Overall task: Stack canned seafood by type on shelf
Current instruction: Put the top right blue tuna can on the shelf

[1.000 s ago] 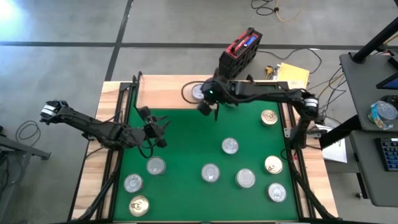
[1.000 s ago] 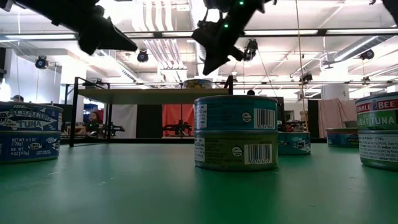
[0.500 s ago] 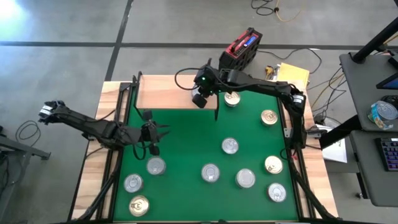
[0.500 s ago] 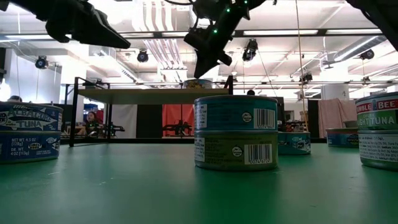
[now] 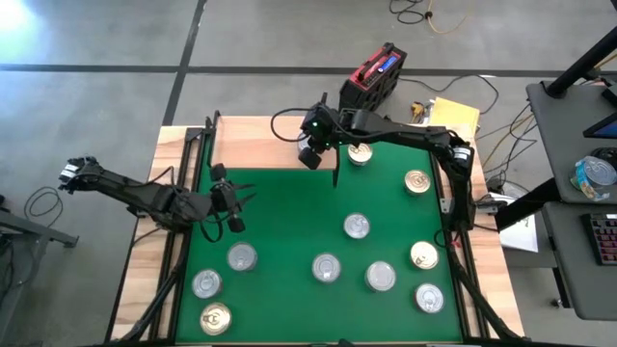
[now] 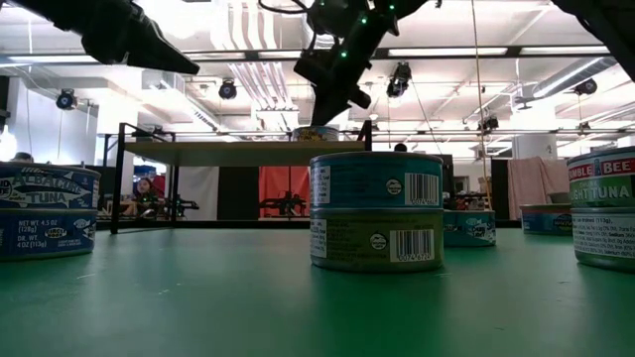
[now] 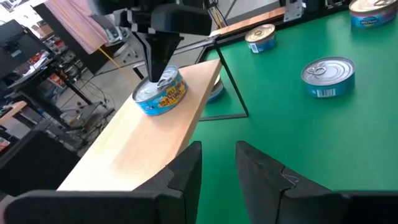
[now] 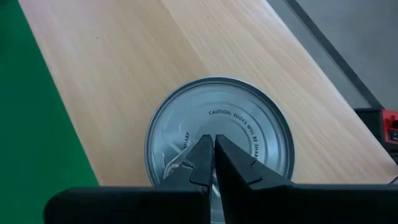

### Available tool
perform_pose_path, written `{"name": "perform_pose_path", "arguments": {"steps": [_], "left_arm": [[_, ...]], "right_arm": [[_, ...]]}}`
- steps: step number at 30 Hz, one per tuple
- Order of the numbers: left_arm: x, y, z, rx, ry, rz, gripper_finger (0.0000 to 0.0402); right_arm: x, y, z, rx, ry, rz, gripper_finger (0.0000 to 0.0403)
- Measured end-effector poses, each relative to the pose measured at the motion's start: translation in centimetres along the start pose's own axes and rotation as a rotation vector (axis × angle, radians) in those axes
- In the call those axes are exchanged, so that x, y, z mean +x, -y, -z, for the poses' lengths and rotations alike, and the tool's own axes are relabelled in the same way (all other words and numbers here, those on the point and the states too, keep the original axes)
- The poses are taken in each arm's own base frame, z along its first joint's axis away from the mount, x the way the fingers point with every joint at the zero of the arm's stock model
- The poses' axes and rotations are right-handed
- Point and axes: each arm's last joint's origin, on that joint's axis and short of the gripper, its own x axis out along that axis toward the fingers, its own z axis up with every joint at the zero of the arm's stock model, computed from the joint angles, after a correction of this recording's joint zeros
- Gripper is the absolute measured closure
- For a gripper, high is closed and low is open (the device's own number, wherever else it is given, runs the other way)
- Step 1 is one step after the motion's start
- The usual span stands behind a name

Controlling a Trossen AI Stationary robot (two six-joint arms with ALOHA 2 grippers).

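A blue-sided, silver-topped tin [image 7: 160, 93] stands upright on the light-wood shelf [image 5: 253, 145] at the mat's far edge. My right gripper [image 8: 214, 144] is shut, its tips on that tin's lid; in the high view the gripper [image 5: 308, 152] hides the tin. My left gripper [image 7: 217, 168] hovers open and empty over the green mat's left part [image 5: 234, 198], pointing toward the table's right. Several more tins lie on the mat, among them one [image 5: 357, 226] at its middle and one [image 5: 359, 152] by the shelf's right end. In the low view a two-tin stack [image 6: 377, 210] stands in the middle. My right gripper's shut fingertips [image 7: 157, 73] meet the tin's lid [image 8: 249, 134] near its middle, by the pull tab. They come slanting down from above and from the table's right. The tin stands upright, its base on the shelf board.
Three tins [image 5: 240, 256] sit at the mat's near left and several at its right [image 5: 424, 254]. A red-and-black box [image 5: 376, 75] and a yellow pad [image 5: 455, 116] lie behind the table. The shelf's black legs [image 6: 119, 178] stand at the mat's far side.
My right gripper, staying shut, has swung toward the table's left and far edge over the shelf and now covers the tin there; the arm's move has uncovered a tin by the shelf's right end. My left gripper has drawn back a little toward the left edge and rolled.
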Motion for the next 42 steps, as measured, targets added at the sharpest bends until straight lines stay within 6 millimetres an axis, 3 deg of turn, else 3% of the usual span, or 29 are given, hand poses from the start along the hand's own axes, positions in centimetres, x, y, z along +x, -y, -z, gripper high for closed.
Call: {"name": "perform_pose_path", "arguments": {"steps": [42], "left_arm": [[0.03,0.02,-0.01,0.009,0.000,0.000,0.0318]], "right_arm": [[0.33,0.22,0.77,0.009,-0.052,-0.044,0.0394]]}}
